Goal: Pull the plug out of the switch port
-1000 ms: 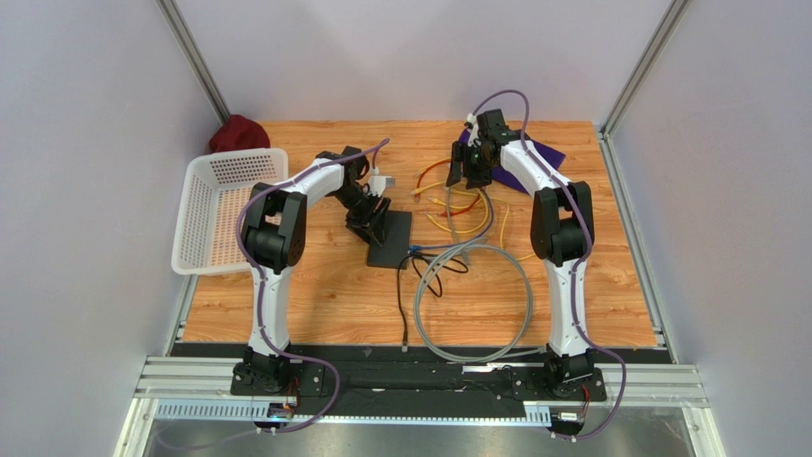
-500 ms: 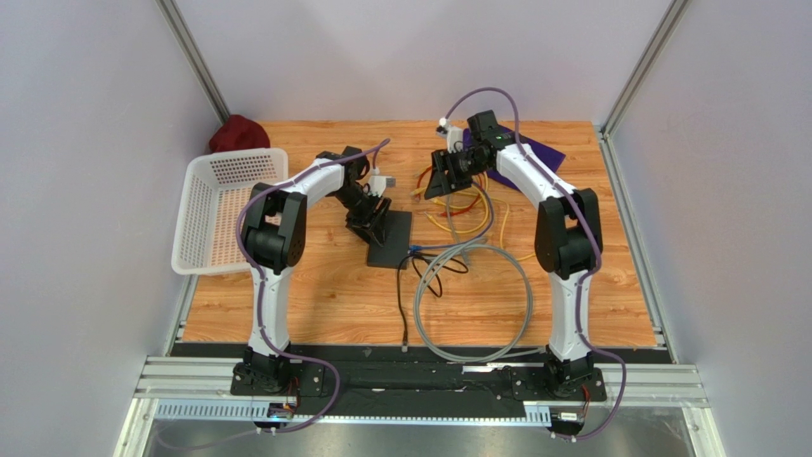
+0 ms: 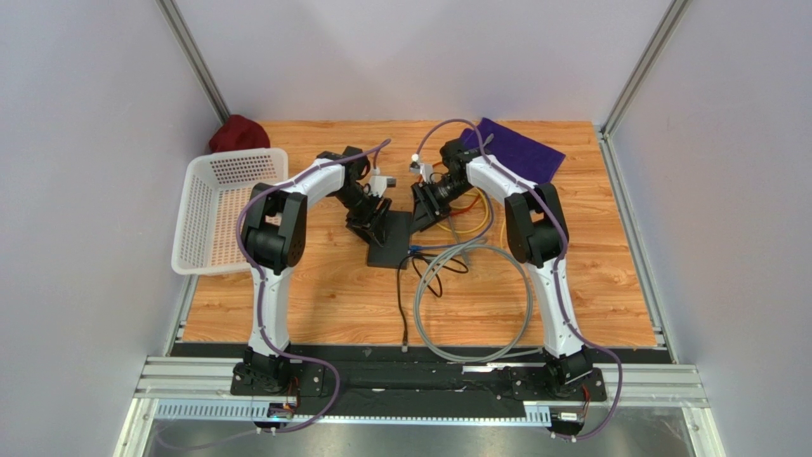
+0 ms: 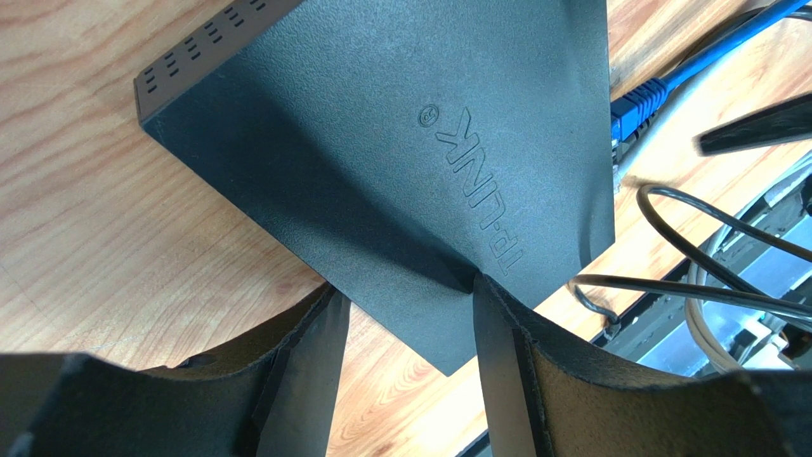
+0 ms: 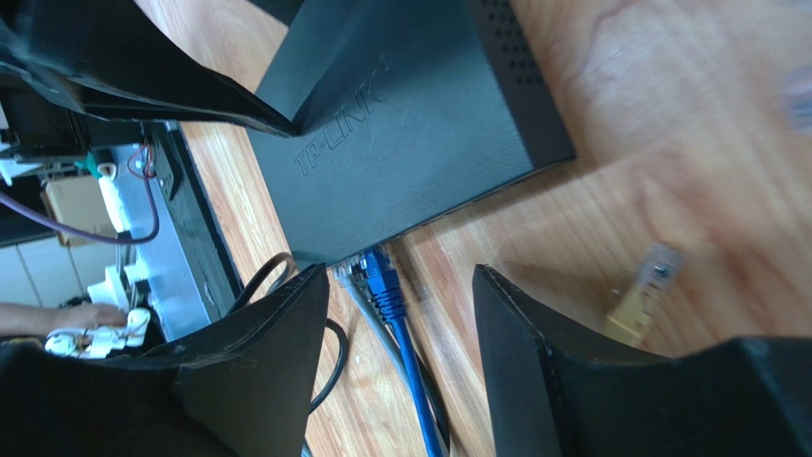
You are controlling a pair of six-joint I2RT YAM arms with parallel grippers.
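Note:
The switch (image 3: 392, 239) is a flat matte-black box on the wooden table; it fills the left wrist view (image 4: 381, 143) and shows in the right wrist view (image 5: 400, 124). A blue plug (image 5: 381, 278) sits in its port beside a grey plug (image 5: 351, 276); the blue plug also shows in the left wrist view (image 4: 634, 100). My left gripper (image 4: 402, 286) is open, its fingers astride the switch's left edge near the front corner. My right gripper (image 5: 400, 276) is open and empty, hovering over the blue plug at the switch's right side (image 3: 422, 211).
A white mesh basket (image 3: 229, 205) stands at the left, a red cloth (image 3: 236, 133) behind it. A purple cloth (image 3: 519, 148) lies at the back right. Yellow and red cables (image 3: 467, 205), a grey cable loop (image 3: 477, 305) and a black cable (image 3: 405, 305) lie near the switch.
My right arm has swung left and down from the cable pile at the back to the switch's right side, uncovering the purple cloth. The left arm has not moved.

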